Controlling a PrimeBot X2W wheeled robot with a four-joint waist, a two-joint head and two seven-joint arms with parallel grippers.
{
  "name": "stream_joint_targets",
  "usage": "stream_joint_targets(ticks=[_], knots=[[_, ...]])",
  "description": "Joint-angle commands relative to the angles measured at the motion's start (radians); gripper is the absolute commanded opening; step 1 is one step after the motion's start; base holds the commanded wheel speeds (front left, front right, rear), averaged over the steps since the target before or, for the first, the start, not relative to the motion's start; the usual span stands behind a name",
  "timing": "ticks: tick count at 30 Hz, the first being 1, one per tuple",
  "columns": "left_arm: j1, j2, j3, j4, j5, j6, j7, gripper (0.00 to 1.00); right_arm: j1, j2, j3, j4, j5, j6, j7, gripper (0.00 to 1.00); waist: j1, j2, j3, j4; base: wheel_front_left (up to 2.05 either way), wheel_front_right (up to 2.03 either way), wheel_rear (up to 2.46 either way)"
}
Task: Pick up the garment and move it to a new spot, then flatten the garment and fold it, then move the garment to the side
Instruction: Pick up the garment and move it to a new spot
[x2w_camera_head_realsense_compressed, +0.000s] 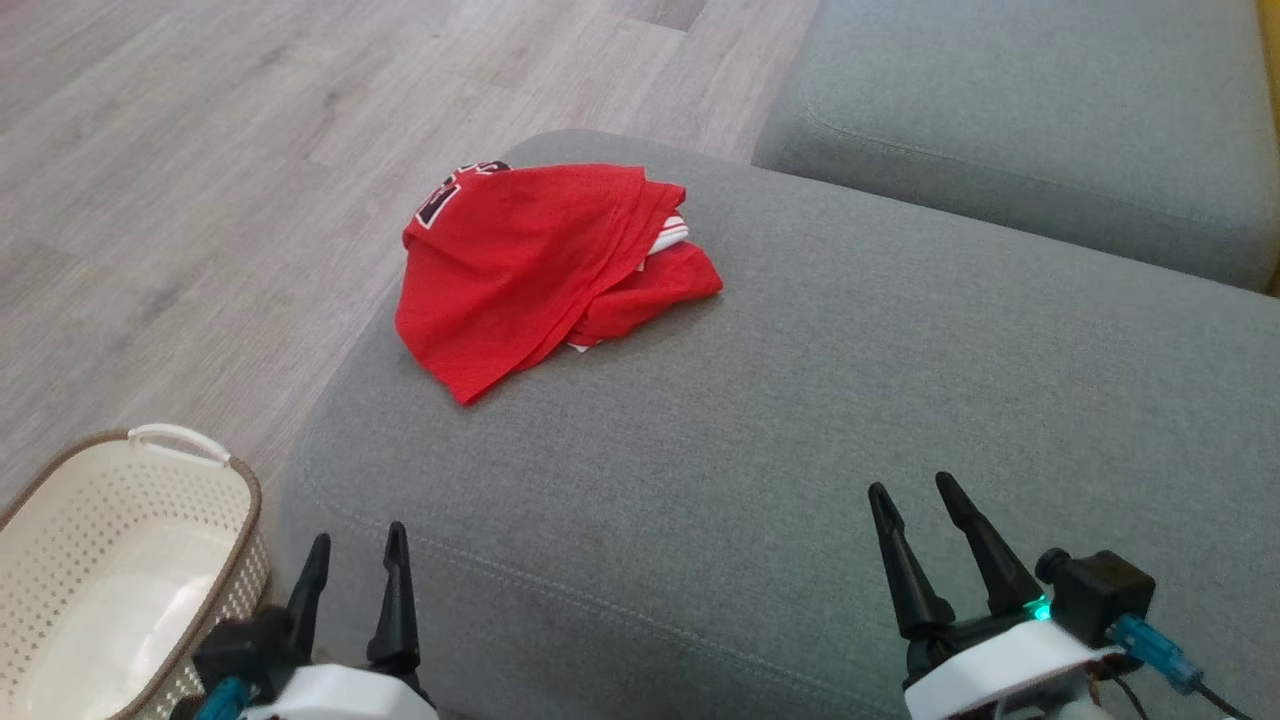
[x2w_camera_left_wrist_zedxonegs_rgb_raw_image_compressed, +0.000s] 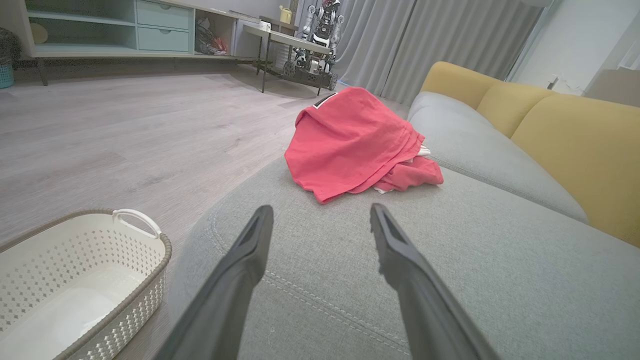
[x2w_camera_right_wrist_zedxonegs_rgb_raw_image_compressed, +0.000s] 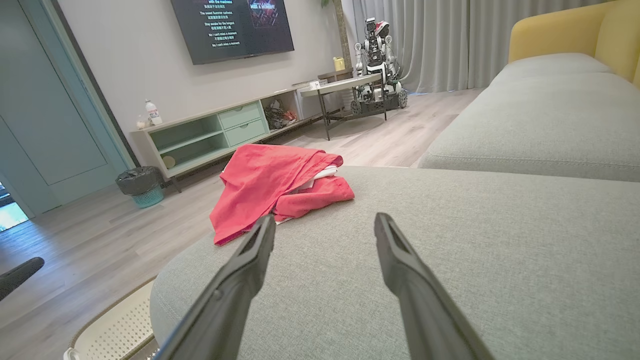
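Crumpled red fabric garment (x2w_camera_head_realsense_compressed: 520, 270) with black-and-white lettering at its far edge; plain grey woven sofa cushion (x2w_camera_head_realsense_compressed: 800, 450); cream perforated plastic basket (x2w_camera_head_realsense_compressed: 100, 500), brown-rimmed, near left.

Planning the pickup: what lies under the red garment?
The red garment lies on the grey sofa cushion, near its edge. White fabric peeks from its folds; anything else beneath is covered.

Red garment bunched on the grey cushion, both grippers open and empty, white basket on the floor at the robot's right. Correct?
One slip: the white basket sits on the floor at the robot's left, beside the left gripper, as the head view shows. The rest stands: red garment bunched on the grey cushion, and both that gripper and the right gripper open and empty.
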Motion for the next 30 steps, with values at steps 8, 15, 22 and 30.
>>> stream_joint_targets(ticks=[8,15,22,30], knots=[[-0.098,0.0,0.08,-0.054,0.01,-0.028,-0.012,1.0,-0.051,-0.012,-0.001,-0.054,-0.032,0.0,-0.011,1.0,0.0,0.0,0.087,-0.051,0.0,0.0,0.0],[-0.235,0.055,0.142,-0.011,-0.003,-0.087,-0.012,1.0,-0.114,-0.012,-0.043,-0.07,-0.084,0.0,-0.011,1.0,0.0,0.0,0.221,-0.105,0.0,0.0,0.0],[-0.496,0.174,0.153,0.124,-0.062,-0.15,0.083,1.0,-0.196,-0.012,-0.066,-0.099,-0.142,0.0,-0.011,1.0,0.0,0.0,0.376,-0.172,0.0,0.0,0.0],[-0.777,0.335,0.126,0.326,-0.142,-0.172,0.206,1.0,-0.247,-0.012,-0.057,-0.126,-0.171,0.0,-0.011,1.0,0.0,0.0,0.479,-0.238,0.0,0.0,0.0]])
